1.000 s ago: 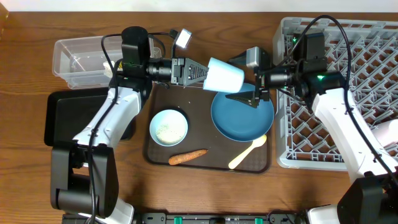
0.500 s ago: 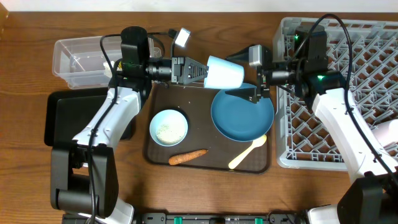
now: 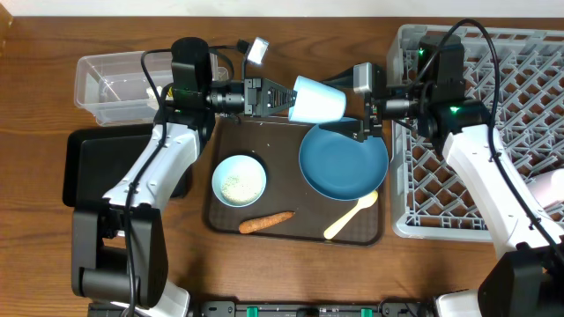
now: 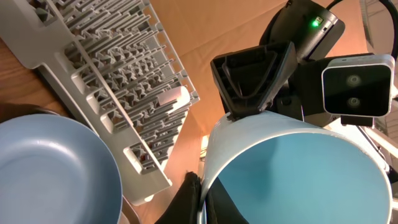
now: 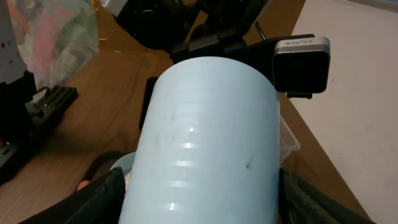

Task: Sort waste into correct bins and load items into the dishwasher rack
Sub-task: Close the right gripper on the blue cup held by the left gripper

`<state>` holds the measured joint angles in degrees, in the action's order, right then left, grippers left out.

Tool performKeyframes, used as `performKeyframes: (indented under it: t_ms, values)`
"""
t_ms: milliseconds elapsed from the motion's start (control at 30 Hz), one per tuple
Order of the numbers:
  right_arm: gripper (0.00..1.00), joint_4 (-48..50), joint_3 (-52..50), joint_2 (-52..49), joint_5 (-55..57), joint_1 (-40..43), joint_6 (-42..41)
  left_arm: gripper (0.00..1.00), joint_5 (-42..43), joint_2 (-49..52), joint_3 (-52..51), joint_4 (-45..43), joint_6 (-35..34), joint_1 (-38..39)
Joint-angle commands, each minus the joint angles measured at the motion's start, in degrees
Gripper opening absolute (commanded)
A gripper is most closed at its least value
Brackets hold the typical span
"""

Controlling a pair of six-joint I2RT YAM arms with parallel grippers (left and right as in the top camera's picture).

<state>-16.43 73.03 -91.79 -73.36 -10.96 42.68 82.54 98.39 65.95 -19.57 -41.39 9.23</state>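
My left gripper (image 3: pixel 282 99) is shut on the rim of a light-blue cup (image 3: pixel 319 99) and holds it on its side in the air above the far edge of the brown tray. The pinched rim shows in the left wrist view (image 4: pixel 200 199). My right gripper (image 3: pixel 357 110) is open, with one finger on each side of the cup's outer wall (image 5: pixel 205 143), very close to it. The dark-blue plate (image 3: pixel 344 163), a light-blue bowl with rice (image 3: pixel 239 180), the carrot (image 3: pixel 266 222) and the cream spoon (image 3: pixel 351 217) lie on the tray. The grey rack (image 3: pixel 493 132) stands at the right.
The brown serving tray (image 3: pixel 220 224) is in the middle. The clear tub (image 3: pixel 115 84) stands far left, and the black tray (image 3: pixel 88 167) lies in front of it. A pink-and-white object (image 3: pixel 546 187) lies in the rack at the right edge.
My right gripper has barely moved, and its fingers now lie around the cup. The left gripper still holds the cup at the same height.
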Motion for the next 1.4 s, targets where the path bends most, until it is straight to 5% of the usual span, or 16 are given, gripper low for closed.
performKeyframes:
  t_ms: [0, 267, 667, 1367]
  values:
    - [0.73, 0.4, 0.9, -0.1, -1.9, -0.7, -0.2, 0.06, -0.9, 0.0, 0.6, -0.3, -0.9, 0.0]
    - [0.75, 1.0, 0.9, -0.1, -1.9, -0.7, -0.2, 0.06, -0.1, 0.0, 0.6, -1.2, -2.7, 0.0]
    - [0.75, 8.9, 0.9, -0.1, 0.3, -2.5, -0.2, 0.06, 1.0, 0.0, 0.6, -13.7, -17.3, 0.1]
    - [0.73, 12.4, 0.9, -0.1, 0.1, -2.6, -0.7, 0.06, 0.7, 0.0, 0.6, -14.0, -17.2, 0.1]
